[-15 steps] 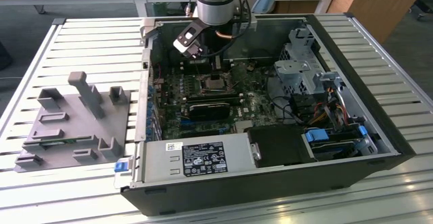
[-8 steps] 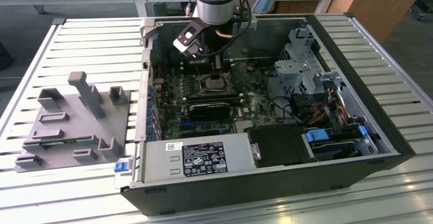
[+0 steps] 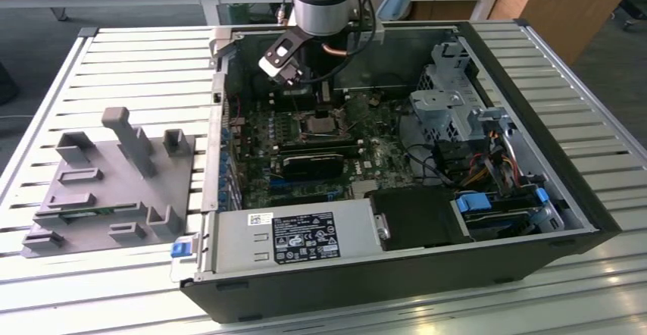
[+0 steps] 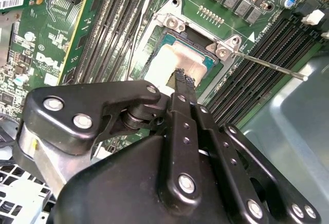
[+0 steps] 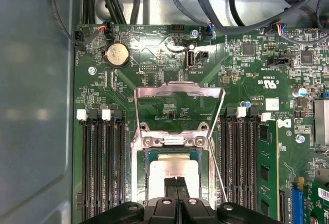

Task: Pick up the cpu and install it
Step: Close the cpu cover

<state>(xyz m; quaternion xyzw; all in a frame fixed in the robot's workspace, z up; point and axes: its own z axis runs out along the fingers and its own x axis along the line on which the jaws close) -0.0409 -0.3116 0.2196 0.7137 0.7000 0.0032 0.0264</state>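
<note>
The cpu (image 5: 172, 170), a square chip with a shiny silver top, lies flat in the motherboard socket (image 5: 140, 142) inside the open computer case (image 3: 404, 274). It also appears in the second wrist view (image 4: 172, 59) and the exterior view (image 3: 326, 128). The socket's metal load plate (image 5: 177, 91) is swung up and its thin lever (image 4: 267, 64) stands out to the side. My gripper (image 5: 177, 184) hangs straight over the chip, its two black fingers pressed together with the tips at the chip's top (image 4: 183, 78). Nothing shows between the fingers. The arm reaches down into the case (image 3: 321, 114).
A grey plastic fixture tray (image 3: 106, 191) lies on the slatted table at the exterior view's left. Inside the case are memory slots (image 5: 100, 167), a memory stick (image 5: 267, 167), a coin battery (image 5: 117, 54), a power supply (image 3: 293, 236), a drive cage (image 3: 455, 100) and cable bundles (image 3: 486, 153).
</note>
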